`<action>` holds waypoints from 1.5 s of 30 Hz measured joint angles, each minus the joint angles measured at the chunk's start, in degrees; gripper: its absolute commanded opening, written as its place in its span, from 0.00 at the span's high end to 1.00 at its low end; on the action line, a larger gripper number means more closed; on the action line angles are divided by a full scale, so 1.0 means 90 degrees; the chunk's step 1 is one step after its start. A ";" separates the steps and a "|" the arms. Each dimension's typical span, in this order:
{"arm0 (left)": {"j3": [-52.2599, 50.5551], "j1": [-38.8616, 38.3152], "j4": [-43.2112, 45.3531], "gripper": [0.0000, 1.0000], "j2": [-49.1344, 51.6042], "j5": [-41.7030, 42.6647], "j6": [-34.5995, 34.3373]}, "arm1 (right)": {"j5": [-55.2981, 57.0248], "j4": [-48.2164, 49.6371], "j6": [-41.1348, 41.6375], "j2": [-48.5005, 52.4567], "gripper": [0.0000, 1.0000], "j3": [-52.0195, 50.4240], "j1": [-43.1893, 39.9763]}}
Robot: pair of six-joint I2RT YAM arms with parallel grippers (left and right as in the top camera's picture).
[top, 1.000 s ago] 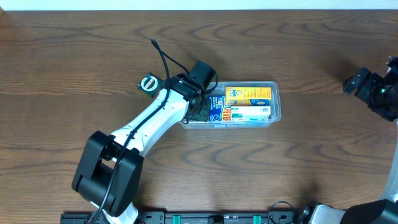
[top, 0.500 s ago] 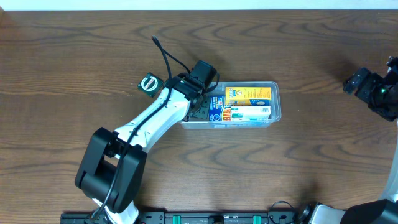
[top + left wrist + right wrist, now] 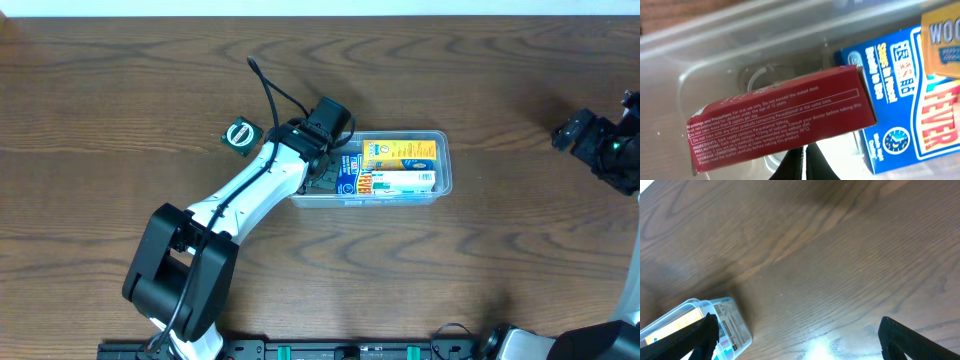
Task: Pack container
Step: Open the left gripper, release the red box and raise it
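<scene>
**Overhead:** a clear shallow plastic container (image 3: 446, 170) w/ rounded corners sits mid-way across the brown wood-grain desk (image 3: 480, 260). Inside are a yellow box (image 3: 400, 152) on the far side, a white box (image 3: 410, 182) on the near side, and a blue box (image 3: 350, 175) to their left. The white left arm (image 3: 245, 190) reaches over the container's left end, and its tip is hidden under the wrist. A small square green-and-black object (image 3: 240, 134) lies on the desk outside the container, just beside the arm. The dark right arm (image 3: 605, 150) is well apart, at the desk's edge.

**Left wrist:** the left hand (image 3: 802, 162) has its fingers pressed together and grips nothing. The tips sit right at the lower edge of a red cardboard box w/ white print (image 3: 780, 117); can't tell if they touch. The red box lies tilted inside the container, one end just beside the blue box.

**Right wrist:** the right hand (image 3: 799, 325) has its fingers wide apart and is empty. The container shows at lower left.

**Risks:**
- A nudge from the closed tips could ride the tilted red box up onto the blue box, or wedge it vs. the wall.
- The container looks light and nothing braces it, so a hard push prob. slides it across the desk.
</scene>
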 measured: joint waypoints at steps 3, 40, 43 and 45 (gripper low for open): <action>0.0000 0.0000 0.0017 0.94 0.0000 -0.0034 0.0000 | 0.0000 0.0000 0.0002 0.0000 0.01 0.0000 0.0000; 0.0000 -0.0066 0.0039 0.94 0.0017 -0.0398 0.0000 | 0.0000 0.0000 0.0000 0.0000 0.01 0.0000 0.0000; 0.0000 -0.0131 -0.0022 0.93 -0.0112 -0.0393 0.0000 | 0.0000 0.0000 0.0000 0.0000 0.01 0.0000 0.0000; 0.0000 -0.0185 -0.0041 0.83 -0.0299 -0.0391 0.0017 | 0.0000 0.0000 0.0000 0.0000 0.01 0.0000 0.0000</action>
